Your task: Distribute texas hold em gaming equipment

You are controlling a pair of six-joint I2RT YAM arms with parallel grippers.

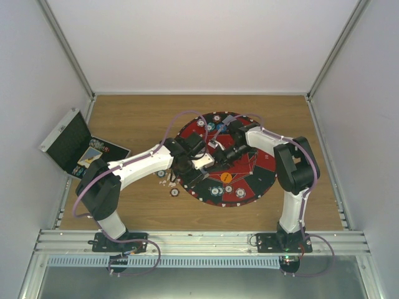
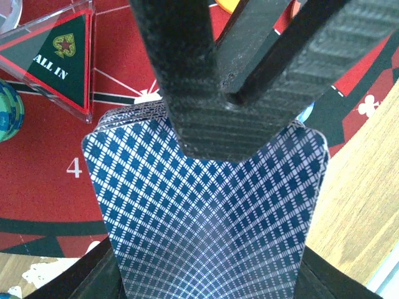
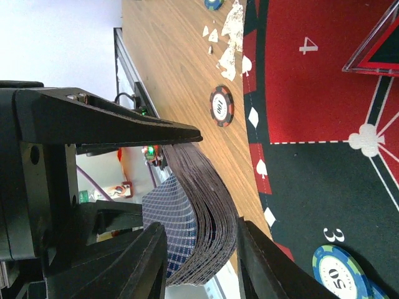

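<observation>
The card deck (image 2: 206,224) was gripped by its side edges in the left gripper (image 2: 212,277), bowed a fair bit, and held just over the red-and-black mat (image 2: 50,187) near the 4. One right gripper (image 1: 218,159) finger was laid on its patterned back. Whether that one was actually pinching anything couldn't be told.

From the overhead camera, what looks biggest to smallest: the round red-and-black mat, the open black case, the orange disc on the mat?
1. Round mat, clearly the largest.
2. Black case, smaller, though its tilted lid makes its true size unsure.
3. Orange disc, tiny by comparison.
</observation>
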